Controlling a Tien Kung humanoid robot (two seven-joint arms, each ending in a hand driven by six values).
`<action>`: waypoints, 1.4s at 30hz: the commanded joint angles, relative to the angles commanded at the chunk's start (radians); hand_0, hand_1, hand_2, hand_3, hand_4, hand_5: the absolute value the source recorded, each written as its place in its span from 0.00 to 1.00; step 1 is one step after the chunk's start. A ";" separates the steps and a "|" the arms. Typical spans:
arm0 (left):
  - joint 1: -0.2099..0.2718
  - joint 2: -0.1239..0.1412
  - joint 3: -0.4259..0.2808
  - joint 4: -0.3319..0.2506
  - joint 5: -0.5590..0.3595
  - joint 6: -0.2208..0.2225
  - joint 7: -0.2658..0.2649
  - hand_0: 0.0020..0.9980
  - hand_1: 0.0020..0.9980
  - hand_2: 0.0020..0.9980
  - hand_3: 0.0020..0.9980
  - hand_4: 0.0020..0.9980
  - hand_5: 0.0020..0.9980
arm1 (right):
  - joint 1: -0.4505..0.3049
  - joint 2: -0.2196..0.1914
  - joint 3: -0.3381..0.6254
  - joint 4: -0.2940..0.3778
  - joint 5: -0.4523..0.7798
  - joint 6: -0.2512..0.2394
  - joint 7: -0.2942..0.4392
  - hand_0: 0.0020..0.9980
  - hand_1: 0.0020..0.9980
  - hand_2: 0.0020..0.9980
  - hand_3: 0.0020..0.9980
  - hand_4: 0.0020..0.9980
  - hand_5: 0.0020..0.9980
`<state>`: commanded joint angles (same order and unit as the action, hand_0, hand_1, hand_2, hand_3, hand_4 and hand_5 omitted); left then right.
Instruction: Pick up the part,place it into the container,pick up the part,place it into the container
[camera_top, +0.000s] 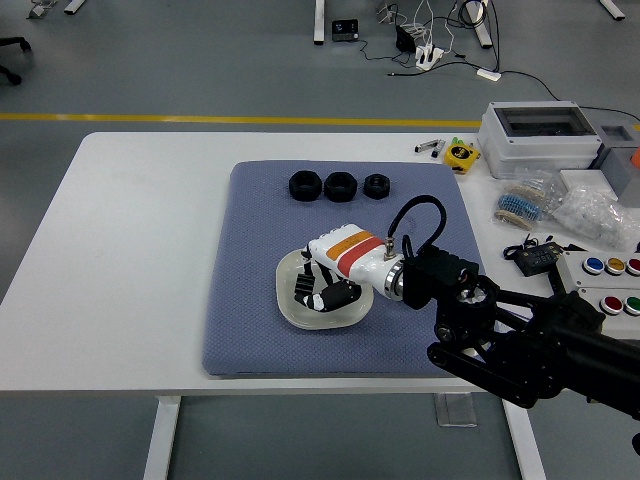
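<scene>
One view only, from the head camera looking down over the white table. My right hand has reached in from the lower right and hangs over the cream dish, which serves as the container and sits on the near half of the blue-grey mat. My fingers are curled downward over the dish's middle, and they cover most of its inside. I cannot tell from this angle whether the small toothed part is pinched between them or lying in the dish beneath them; it is hidden either way, and it shows nowhere on the open mat. The white shell of my hand with its orange and red stripes points toward the left of the picture, and my black forearm crosses the mat's near right corner behind it.

Three black ring-shaped parts sit in a row near the mat's far edge, close together and well apart from the dish.

Beyond the mat, on the table's right side, I see a grey box with a clear lid, a small yellow object just beside it, a bag of small pieces, and a panel with coloured buttons.
</scene>
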<state>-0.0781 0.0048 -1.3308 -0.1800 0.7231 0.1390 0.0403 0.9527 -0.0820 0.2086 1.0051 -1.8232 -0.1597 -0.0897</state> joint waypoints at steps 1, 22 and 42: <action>0.000 0.000 -0.001 0.000 0.000 0.001 -0.001 0.76 0.69 0.73 0.65 0.74 0.84 | 0.001 0.005 -0.003 -0.009 -0.005 -0.001 0.000 0.33 0.35 0.41 0.43 0.67 0.32; 0.002 0.002 -0.013 0.000 0.020 0.007 0.004 0.76 0.69 0.73 0.65 0.74 0.83 | 0.001 -0.067 0.098 0.038 -0.038 0.032 -0.031 0.58 0.62 0.73 0.85 1.00 0.40; 0.002 -0.001 -0.016 0.000 0.025 0.008 0.006 0.76 0.69 0.73 0.64 0.74 0.82 | -0.036 -0.286 0.102 0.055 0.009 0.149 -0.065 0.57 0.62 0.68 0.80 1.00 0.37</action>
<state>-0.0761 0.0035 -1.3469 -0.1800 0.7485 0.1475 0.0460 0.9172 -0.3683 0.3109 1.0597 -1.8140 -0.0102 -0.1549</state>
